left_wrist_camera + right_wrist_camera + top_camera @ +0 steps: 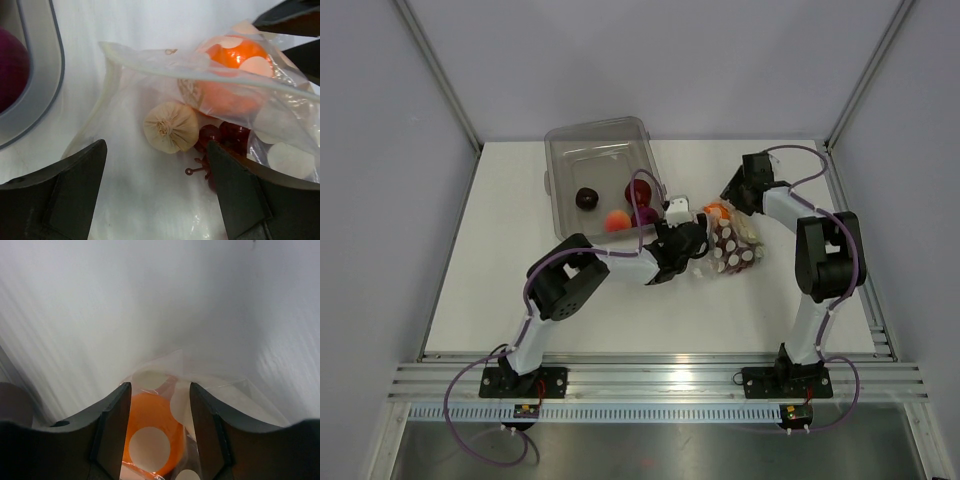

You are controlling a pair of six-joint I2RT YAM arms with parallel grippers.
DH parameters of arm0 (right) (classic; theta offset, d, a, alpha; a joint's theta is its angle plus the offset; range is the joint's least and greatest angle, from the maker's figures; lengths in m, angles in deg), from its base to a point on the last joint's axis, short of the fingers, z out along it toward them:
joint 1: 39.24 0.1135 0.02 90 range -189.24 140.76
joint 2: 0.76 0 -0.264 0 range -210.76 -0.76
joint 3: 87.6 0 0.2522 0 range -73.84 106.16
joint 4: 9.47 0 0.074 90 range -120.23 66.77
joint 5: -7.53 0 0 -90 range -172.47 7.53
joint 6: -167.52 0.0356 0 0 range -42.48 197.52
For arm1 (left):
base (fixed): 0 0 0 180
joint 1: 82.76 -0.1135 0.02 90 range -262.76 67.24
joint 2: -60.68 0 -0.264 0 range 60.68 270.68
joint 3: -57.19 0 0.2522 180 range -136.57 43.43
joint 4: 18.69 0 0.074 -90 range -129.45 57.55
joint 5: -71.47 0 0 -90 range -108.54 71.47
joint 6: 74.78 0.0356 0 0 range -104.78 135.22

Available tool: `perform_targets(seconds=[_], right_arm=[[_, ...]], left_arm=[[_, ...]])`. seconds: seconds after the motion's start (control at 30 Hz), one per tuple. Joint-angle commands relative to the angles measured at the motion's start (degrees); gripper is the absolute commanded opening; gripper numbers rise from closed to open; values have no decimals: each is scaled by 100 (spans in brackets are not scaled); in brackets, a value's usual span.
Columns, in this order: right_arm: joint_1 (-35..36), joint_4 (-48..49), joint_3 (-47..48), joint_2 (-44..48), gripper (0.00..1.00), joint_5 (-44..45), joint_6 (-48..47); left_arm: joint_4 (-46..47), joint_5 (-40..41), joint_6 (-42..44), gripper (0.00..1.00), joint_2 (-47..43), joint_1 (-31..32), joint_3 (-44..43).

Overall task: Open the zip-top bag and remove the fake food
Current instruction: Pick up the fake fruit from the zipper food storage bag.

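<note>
Fake food (170,127) is blurred through the dotted zip-top bag (735,245), laid on the white bench (500,300) beside a clear bin (560,150), within pale walls; left claw (155,147) and right claw (160,390) are spread apart at it.

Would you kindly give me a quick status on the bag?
Left gripper open at zip-top bag mouth. Right gripper open astride it. Fake food inside. Nothing blocking.
</note>
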Motion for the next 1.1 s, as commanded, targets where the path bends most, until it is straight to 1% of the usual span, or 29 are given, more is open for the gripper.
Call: perform_targets(seconds=[0.0, 0.27, 0.43, 0.57, 0.67, 0.8, 0.97, 1.03, 1.07], right_arm=[[234, -209, 416, -269, 58, 186, -353], [427, -87, 372, -454, 57, 89, -669], [454, 133, 73, -384, 54, -77, -626], [471, 204, -59, -357, 53, -130, -599], [480, 134, -59, -349, 53, -95, -581], [489, 151, -94, -331, 53, -148, -538], [489, 177, -129, -305, 52, -244, -467], [480, 169, -147, -278, 52, -253, -423], [489, 151, -147, -270, 52, -236, -423]], left_arm=[[366, 44, 193, 85, 85, -27, -313], [32, 71, 212, 89, 173, -44, -568], [-336, 79, -7, 89, 270, -114, -769], [-478, -87, -236, 89, 367, -229, -779], [-391, -158, -263, 87, 384, -255, -709], [-206, -272, -272, 80, 376, -255, -595], [-100, -439, -228, 66, 358, -264, -568], [-92, -474, -298, 66, 323, -264, -489], [-74, -509, -342, 69, 288, -255, -445]])
